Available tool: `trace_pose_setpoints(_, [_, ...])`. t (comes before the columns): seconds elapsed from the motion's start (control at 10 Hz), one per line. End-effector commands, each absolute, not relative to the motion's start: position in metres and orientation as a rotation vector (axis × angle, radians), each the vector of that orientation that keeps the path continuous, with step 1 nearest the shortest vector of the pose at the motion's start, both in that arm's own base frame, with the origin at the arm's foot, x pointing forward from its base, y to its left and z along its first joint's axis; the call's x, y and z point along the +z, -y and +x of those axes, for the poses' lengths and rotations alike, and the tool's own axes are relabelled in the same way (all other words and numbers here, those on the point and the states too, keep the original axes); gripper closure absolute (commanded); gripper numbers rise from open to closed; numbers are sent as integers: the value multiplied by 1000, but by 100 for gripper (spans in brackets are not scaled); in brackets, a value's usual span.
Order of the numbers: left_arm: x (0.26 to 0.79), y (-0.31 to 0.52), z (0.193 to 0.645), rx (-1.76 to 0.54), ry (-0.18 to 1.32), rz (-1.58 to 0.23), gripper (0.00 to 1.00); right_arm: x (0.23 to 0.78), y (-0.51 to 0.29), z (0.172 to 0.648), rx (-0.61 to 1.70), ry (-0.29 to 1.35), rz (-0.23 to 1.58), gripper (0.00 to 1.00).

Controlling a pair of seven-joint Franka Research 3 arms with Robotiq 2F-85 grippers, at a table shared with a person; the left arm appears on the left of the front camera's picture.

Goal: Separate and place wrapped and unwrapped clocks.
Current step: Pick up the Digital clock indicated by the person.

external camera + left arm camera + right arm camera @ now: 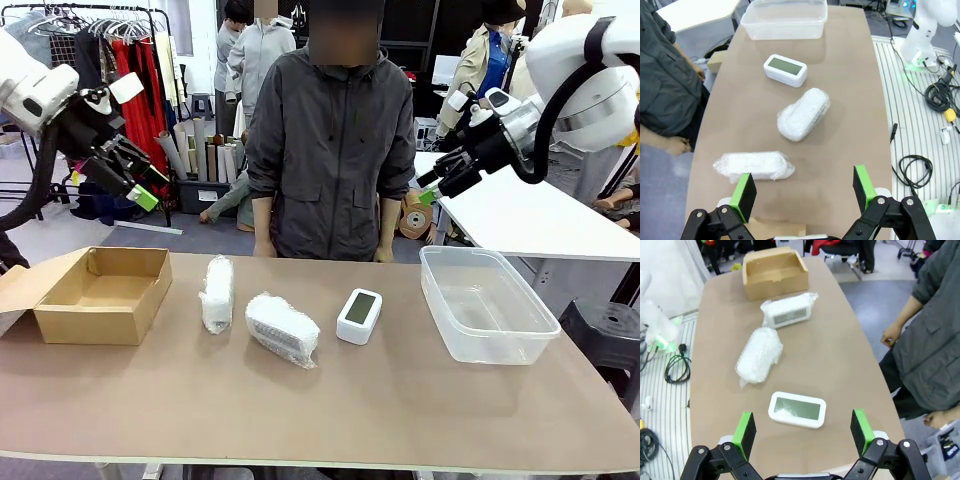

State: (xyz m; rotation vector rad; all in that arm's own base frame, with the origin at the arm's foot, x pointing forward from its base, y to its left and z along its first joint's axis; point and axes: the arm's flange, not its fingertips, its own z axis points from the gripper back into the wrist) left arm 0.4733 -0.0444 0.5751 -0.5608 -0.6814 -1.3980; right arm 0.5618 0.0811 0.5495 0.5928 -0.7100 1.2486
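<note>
Two bubble-wrapped clocks lie on the brown table: one (217, 293) (754, 165) (789, 310) nearer the cardboard box, the other (282, 328) (804, 113) (759, 355) at the middle. The bare white clock (359, 315) (785, 70) (797, 409) with a grey-green screen sits to their right. My left gripper (137, 181) (805, 192) hangs open high above the table's left side, over the box end. My right gripper (432, 184) (802, 432) hangs open high at the right, above the bare clock's end of the table. Neither holds anything.
An open cardboard box (100, 293) (774, 271) stands at the table's left end. A clear plastic tub (486, 302) (784, 19) stands at the right end. A person in a grey jacket (331, 140) stands at the far edge, hands at the table edge.
</note>
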Motion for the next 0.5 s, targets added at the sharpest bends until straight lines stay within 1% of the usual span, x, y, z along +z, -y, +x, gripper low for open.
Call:
trace_pose_setpoints(0.0, [570, 37, 476, -1394, 699, -597, 0, 553, -68, 567, 1312, 708, 571, 0])
trace_pose_setpoints(0.4, [562, 33, 482, -1370, 682, -620, 0, 560, -50, 556, 1338, 709, 615, 0])
